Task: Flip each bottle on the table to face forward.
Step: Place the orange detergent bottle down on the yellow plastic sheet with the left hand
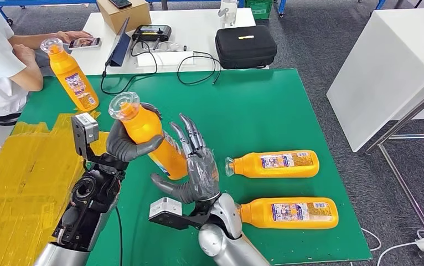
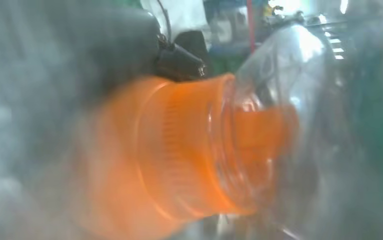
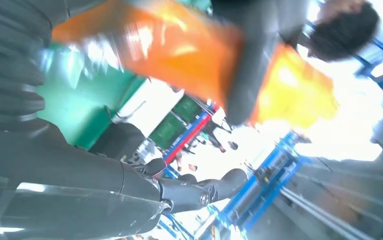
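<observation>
head view: the left hand (image 1: 125, 145) grips an orange bottle (image 1: 146, 134) around its upper body, thumb wrapped across the front, and holds it tilted above the green mat (image 1: 265, 111), clear cap toward the far left. the right hand (image 1: 194, 166) is against the bottle's lower end, fingers spread and pointing up, palm to the right of the bottle; whether it really clasps the bottle i cannot tell. two more bottles lie on their sides on the mat to the right, caps pointing left, labels up: the far one (image 1: 273, 164) and the near one (image 1: 290, 213), close to the mat's front edge. a fourth bottle (image 1: 72, 75) stands tilted at the mat's far left corner, by a person's arm (image 1: 27, 69). yellow sheets (image 1: 27, 172) cover the mat's left side. behind the mat a white table (image 1: 198, 27) carries a black case (image 1: 246, 46), a cardboard box (image 1: 124, 14), a tablet (image 1: 120, 47) and cables.

left wrist view: blurred. the held bottle's orange neck (image 2: 179, 150) and its clear cap (image 2: 289, 100) sit very close; the dark mass of the hand lies at one side.

right wrist view: blurred. the orange bottle (image 3: 179, 50) is crossed by a dark finger (image 3: 252, 65); the right hand's grey thumb and cover (image 3: 69, 170) lie apart from it, with blue racks (image 3: 259, 190) beyond.
</observation>
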Tool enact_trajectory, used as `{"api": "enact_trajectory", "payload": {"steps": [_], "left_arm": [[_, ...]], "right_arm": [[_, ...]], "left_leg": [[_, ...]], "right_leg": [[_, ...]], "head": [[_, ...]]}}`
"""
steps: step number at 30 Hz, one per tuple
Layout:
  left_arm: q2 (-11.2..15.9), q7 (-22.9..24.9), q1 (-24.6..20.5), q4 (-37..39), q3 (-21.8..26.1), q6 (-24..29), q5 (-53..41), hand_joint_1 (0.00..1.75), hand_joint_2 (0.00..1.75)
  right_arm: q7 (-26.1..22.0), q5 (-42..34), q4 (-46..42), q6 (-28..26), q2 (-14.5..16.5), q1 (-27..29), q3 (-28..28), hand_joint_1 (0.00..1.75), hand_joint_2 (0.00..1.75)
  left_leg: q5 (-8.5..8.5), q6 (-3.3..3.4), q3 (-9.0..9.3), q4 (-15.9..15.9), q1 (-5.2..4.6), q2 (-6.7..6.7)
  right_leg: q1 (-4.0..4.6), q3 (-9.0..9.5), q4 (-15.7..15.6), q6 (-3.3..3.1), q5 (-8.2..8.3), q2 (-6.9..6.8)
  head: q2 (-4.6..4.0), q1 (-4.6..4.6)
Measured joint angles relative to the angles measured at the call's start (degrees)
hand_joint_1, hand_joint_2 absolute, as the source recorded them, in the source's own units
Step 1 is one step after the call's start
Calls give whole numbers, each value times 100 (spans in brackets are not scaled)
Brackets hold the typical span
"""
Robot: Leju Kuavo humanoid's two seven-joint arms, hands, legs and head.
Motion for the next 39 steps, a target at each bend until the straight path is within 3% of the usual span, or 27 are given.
{"api": "enact_trajectory", "payload": {"steps": [6,8,11,13,18,22,26,28,33,39], "left_arm": [[-1,-56,9,-44,127,381,-423,175,175],[1,-89,3,-82,153,1107,-1171,175,175],[62,76,-79,-125,218,2824,-3043,175,175],[150,229,-189,-127,315,3520,-3966,175,175],[277,404,-348,-111,503,3966,-4829,175,175],[511,889,-532,70,543,4742,-6753,175,175],[944,1320,-746,507,574,4950,-8547,175,175],[1129,1454,-808,735,576,4996,-9015,175,175],[1365,1518,-896,1091,576,5023,-9154,175,175],[1444,1525,-948,1266,575,5037,-9165,175,175]], "right_arm": [[-112,-165,-714,3,-117,243,-13,0,175],[-170,-254,-918,2,-149,320,-26,0,175],[-207,-327,-1342,-3,-228,473,-74,0,175],[-208,-348,-1673,9,-295,573,-98,0,175],[-235,-362,-2194,22,-412,693,-110,0,175],[-324,-483,-2520,11,-489,769,-184,0,175],[-397,-773,-2846,11,-627,811,-342,0,175],[-434,-853,-2964,11,-694,832,-406,0,175],[-464,-886,-3126,13,-804,852,-487,0,175],[-470,-890,-3197,14,-852,870,-504,0,175]], "left_leg": [[0,0,0,0,0,0],[0,0,0,0,0,-1],[0,0,0,0,0,0],[0,0,0,0,1,-2],[0,0,0,-1,2,0],[0,0,0,-1,1,1],[1,0,2,-1,1,2],[2,0,3,-1,1,4],[2,0,2,0,1,3],[1,0,1,-1,0,4]], "right_leg": [[0,1,0,0,0,-1],[0,1,0,0,0,0],[0,0,0,0,0,0],[1,0,0,0,0,-1],[1,0,0,0,0,0],[0,1,0,0,0,0],[1,1,0,-1,0,1],[1,0,0,-1,1,2],[1,0,0,-1,0,2],[0,0,0,-1,0,1]], "head": [[-1,0],[0,0],[0,0],[0,-1],[-1,-1],[0,-1],[-1,-1],[0,-1],[-1,-1],[-1,0]]}}
